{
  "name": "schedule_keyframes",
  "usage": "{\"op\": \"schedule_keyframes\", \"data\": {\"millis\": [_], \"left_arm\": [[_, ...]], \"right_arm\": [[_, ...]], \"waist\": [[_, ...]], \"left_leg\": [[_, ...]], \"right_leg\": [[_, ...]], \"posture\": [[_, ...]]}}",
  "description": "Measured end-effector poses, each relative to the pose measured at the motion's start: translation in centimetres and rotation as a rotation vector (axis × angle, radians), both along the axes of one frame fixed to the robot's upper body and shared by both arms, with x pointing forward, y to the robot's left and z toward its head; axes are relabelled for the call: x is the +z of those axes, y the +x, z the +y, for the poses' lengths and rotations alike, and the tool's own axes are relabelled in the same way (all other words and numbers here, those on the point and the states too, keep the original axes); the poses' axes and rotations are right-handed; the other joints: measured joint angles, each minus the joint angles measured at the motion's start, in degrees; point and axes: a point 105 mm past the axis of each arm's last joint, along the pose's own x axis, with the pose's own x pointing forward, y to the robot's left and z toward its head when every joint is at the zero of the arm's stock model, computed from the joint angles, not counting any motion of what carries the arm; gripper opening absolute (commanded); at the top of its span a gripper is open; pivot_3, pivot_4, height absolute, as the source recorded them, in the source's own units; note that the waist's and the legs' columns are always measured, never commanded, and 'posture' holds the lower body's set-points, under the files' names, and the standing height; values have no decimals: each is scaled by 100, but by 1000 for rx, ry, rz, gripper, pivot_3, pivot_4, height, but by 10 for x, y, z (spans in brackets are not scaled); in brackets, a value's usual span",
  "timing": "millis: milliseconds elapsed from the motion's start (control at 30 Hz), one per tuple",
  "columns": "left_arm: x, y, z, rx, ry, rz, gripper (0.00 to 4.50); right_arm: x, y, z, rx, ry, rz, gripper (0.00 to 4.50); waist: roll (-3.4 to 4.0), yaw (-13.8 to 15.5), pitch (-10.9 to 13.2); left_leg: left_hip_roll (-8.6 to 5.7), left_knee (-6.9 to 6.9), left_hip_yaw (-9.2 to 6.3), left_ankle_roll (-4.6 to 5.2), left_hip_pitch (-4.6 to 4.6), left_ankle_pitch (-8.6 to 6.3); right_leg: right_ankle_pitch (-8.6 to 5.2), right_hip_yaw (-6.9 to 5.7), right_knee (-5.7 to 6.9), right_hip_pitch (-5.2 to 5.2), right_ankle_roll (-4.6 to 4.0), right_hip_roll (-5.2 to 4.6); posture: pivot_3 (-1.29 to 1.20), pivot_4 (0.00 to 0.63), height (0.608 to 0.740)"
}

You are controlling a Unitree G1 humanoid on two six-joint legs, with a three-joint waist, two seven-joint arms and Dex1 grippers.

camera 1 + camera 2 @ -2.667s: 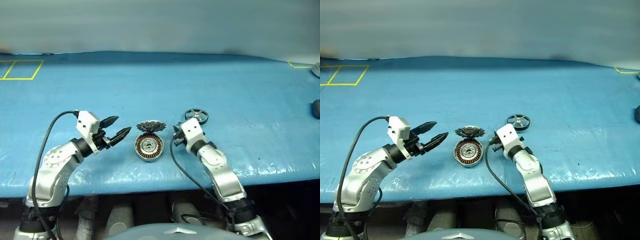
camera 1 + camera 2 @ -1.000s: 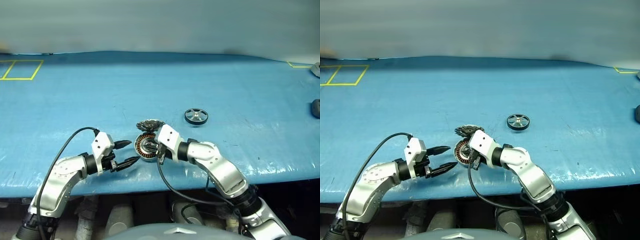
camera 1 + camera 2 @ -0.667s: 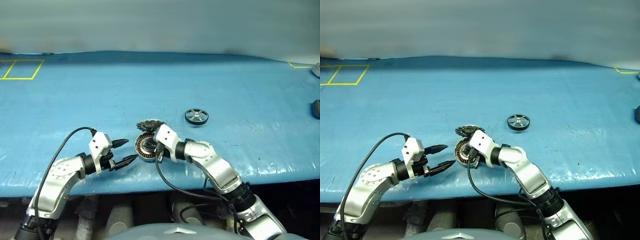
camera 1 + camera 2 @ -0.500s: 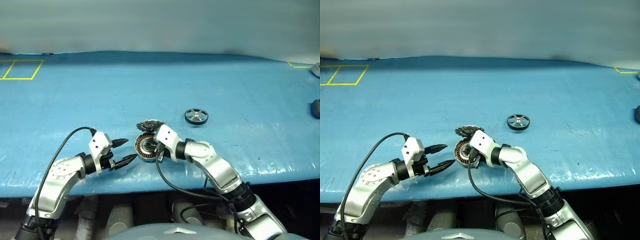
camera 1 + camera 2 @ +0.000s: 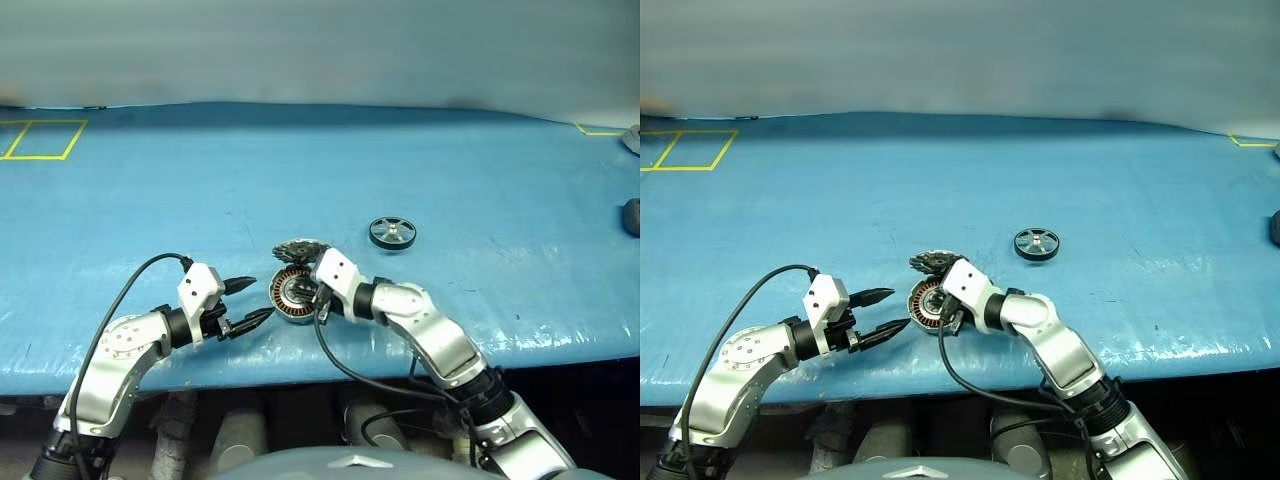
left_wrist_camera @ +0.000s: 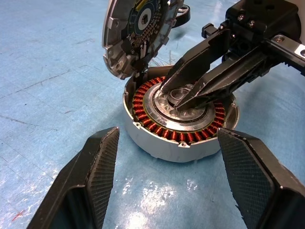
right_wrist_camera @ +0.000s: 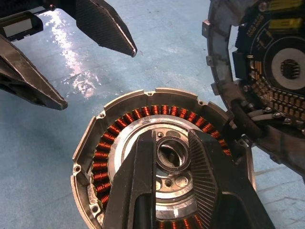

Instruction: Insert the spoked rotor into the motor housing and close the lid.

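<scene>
Copper-wound round housing (image 6: pixel 178 126), ribbed black pincer fingers (image 7: pixel 206 176)

The housing (image 5: pixel 295 293) sits at frame centre on the table (image 5: pixel 480 170), lid (image 5: pixel 300 249) upright just behind it, rotor (image 5: pixel 392 232) apart at upper right.

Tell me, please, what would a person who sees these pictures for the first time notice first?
The open motor housing near the blue table's front edge, copper windings showing, its lid standing up behind. The right gripper grips a small ring at its centre; the spoked rotor lies apart, to the right.
</scene>
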Motion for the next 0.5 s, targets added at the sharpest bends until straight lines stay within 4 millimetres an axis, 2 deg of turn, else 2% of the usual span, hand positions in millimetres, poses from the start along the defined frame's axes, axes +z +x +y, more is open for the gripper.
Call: {"op": "schedule_keyframes", "data": {"millis": [500], "left_arm": [[0,1,0,3,4,-2,3515]], "right_arm": [[-1,-2,4,3,9,4,655]], "waist": [[0,-1,0]], "left_leg": [[0,0,0,0,0,0]], "right_leg": [[0,0,0,0,0,0]], "posture": [[0,150,740]]}}
